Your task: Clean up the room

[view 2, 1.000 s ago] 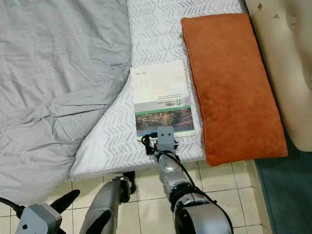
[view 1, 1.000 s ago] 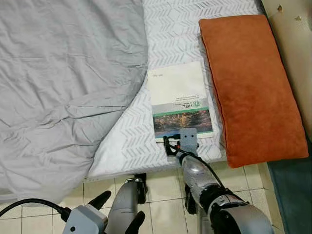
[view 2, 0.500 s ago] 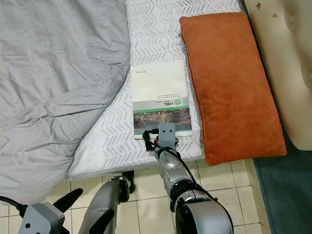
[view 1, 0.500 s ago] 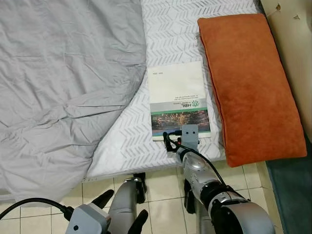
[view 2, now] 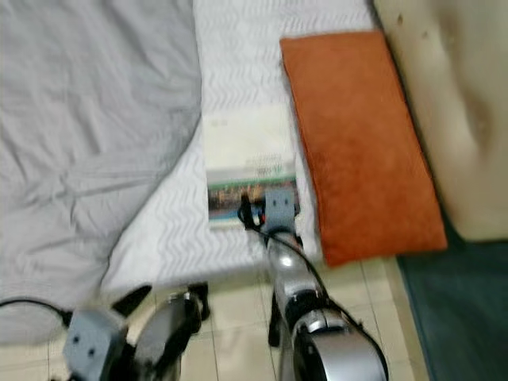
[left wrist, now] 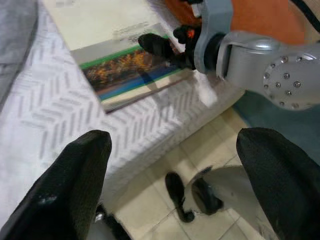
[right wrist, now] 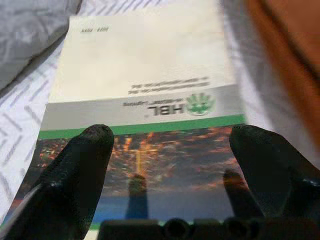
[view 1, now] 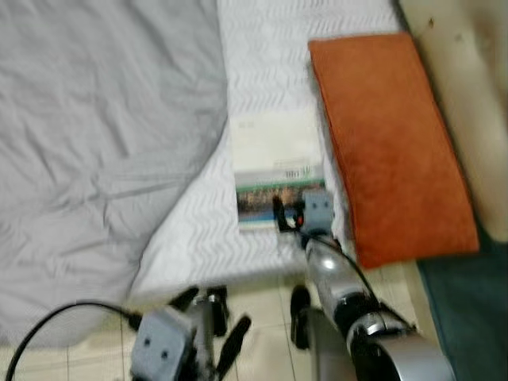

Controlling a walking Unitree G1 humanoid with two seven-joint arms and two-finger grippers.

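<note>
A booklet [view 1: 278, 171] with a cream top and a green-striped photo lies on the white patterned sheet [view 1: 262, 48], between the grey duvet [view 1: 103, 135] and an orange pillow [view 1: 389, 143]. My right gripper [right wrist: 170, 132] hovers open over the booklet's [right wrist: 145, 100] near end, one finger on each side of the photo, with nothing held. Lower down, my left gripper [left wrist: 172, 142] hangs open beside the bed's edge above the tiled floor [view 1: 262, 317]. In its wrist view I see the booklet [left wrist: 120, 65] and the right arm's black fingers [left wrist: 155, 45] above it.
The duvet covers the bed's left side. A beige padded headboard [view 2: 444, 103] stands to the right of the pillow, with a teal rug [view 1: 468, 309] on the floor below it. The bed's edge runs across just in front of me.
The whole view has shifted and blurred, so the camera moved. My right gripper has crept forward over the booklet's near end. My left gripper sits a little higher in view.
</note>
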